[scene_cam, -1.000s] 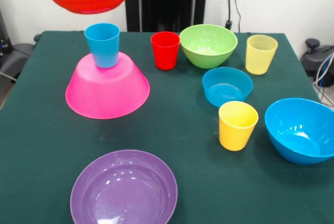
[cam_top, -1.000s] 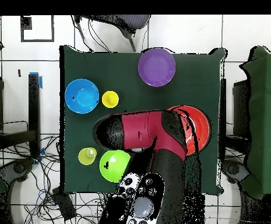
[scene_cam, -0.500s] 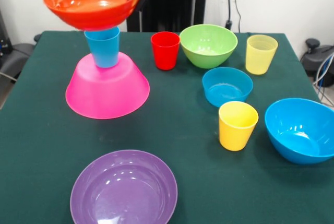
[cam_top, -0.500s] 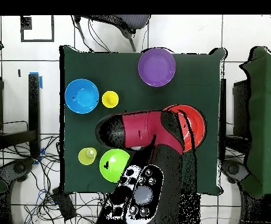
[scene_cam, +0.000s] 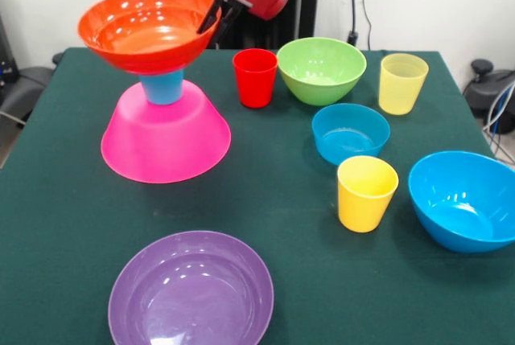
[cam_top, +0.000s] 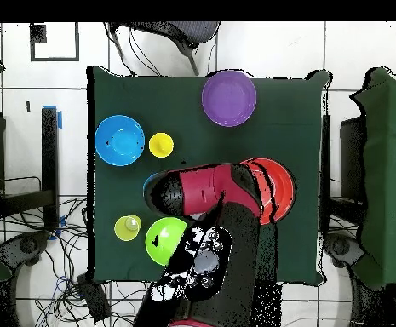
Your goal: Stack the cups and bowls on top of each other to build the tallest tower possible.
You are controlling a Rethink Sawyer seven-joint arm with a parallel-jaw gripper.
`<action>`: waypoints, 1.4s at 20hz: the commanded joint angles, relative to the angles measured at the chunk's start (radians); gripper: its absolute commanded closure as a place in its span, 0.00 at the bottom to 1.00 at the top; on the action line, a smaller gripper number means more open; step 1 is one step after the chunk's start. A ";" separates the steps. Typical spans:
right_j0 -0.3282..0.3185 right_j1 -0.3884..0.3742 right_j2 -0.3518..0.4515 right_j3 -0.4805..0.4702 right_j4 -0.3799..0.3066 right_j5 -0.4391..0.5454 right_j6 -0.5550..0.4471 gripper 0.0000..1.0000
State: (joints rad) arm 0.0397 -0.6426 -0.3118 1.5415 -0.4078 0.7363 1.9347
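Note:
The tower stands at the left of the front view. Its base is the upside-down pink bowl [scene_cam: 165, 137], with the blue cup [scene_cam: 164, 88] upright on it. The orange bowl [scene_cam: 148, 28] rests upright on the blue cup, tilted slightly. My gripper [scene_cam: 218, 20] comes down from the top and is shut on the orange bowl's right rim, one finger inside and one outside. In the overhead view the orange bowl [cam_top: 275, 189] shows beside my red arm [cam_top: 203, 189], which hides the gripper and the pieces below.
Right of the tower stand the red cup [scene_cam: 255, 77], green bowl [scene_cam: 320, 69] and pale yellow cup [scene_cam: 402, 83]. Nearer are a small blue bowl [scene_cam: 350, 133], yellow cup [scene_cam: 366, 193], larger blue bowl [scene_cam: 467, 199] and purple bowl [scene_cam: 191, 291].
My gripper has lowered the orange bowl from above the tower until it sits on the blue cup. The other cups and bowls have not moved.

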 commanded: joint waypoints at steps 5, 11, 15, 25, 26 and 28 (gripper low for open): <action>0.064 0.027 0.007 0.032 0.038 0.024 0.205 1.00; 0.107 -0.012 -0.035 0.018 0.035 0.106 0.169 1.00; 0.131 -0.026 -0.062 0.011 0.031 0.132 0.155 1.00; 0.147 0.003 -0.090 0.013 0.025 0.111 0.165 1.00; 0.146 0.007 -0.092 0.017 0.025 0.104 0.166 1.00; 0.143 0.013 -0.094 0.029 0.024 0.080 0.169 1.00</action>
State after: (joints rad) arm 0.1803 -0.6688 -0.4377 1.5431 -0.4049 0.7653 1.9427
